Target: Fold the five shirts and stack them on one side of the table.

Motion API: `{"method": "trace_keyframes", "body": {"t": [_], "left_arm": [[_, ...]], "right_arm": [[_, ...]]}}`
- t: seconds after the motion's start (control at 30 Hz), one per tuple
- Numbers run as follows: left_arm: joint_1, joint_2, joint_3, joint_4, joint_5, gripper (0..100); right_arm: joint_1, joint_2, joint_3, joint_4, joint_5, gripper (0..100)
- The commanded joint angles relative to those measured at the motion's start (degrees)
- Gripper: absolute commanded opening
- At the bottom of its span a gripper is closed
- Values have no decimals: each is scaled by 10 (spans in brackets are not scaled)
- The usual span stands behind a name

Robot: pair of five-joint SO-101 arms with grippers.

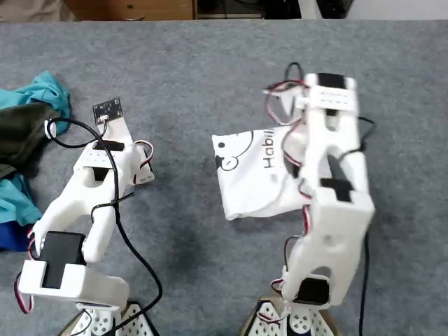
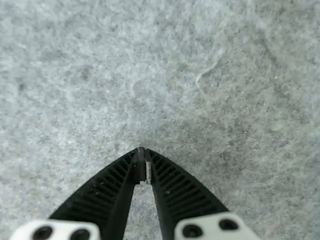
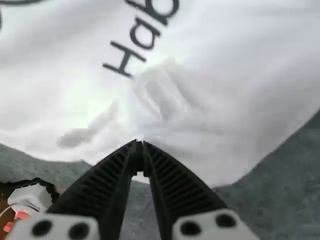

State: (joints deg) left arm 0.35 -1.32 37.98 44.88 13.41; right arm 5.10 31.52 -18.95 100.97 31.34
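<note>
Two arms on a grey tabletop [image 1: 182,77]; reference point is the white shirt [image 1: 245,175].

Far left of the white shirt, at the tabletop edge, sits a loose pile of shirts [image 1: 24,140], crumpled, not folded. It has a teal shirt [image 1: 49,91] at the far end, a dark green shirt [image 1: 21,129] lying on it, and a blue shirt [image 1: 10,236] at the near end.

Left arm [image 1: 87,203] stands between that pile and the white shirt, closer to the pile. Left tool [image 2: 141,162] is closed with tips touching and nothing held. Bare tabletop lies under it, well apart from the white shirt.

White shirt lies flat near the middle of the tabletop, folded to a rough rectangle, black print facing up.

Right arm [image 1: 332,196] hangs over the white shirt's right side and hides part of it. Right tool [image 3: 139,150] is closed, tips together right at the cloth, near the shirt's edge where grey tabletop shows. A small wrinkle sits just past the tips. Cannot tell if any fabric is pinched.
</note>
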Motion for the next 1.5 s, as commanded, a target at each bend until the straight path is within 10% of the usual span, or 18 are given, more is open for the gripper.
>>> {"method": "trace_keyframes", "body": {"t": [0.0,0.47,1.0,1.47], "left_arm": [[-1,-22,-4,-4,-4,20],[-1,-22,-4,-4,-4,20],[-1,-22,-4,-2,-4,20],[-1,-22,-4,-2,-4,20]], "right_arm": [[52,-112,48,11,32,2],[196,-341,226,-25,104,2],[-124,-276,202,-166,-26,3],[-36,-50,56,-65,-38,2]]}}
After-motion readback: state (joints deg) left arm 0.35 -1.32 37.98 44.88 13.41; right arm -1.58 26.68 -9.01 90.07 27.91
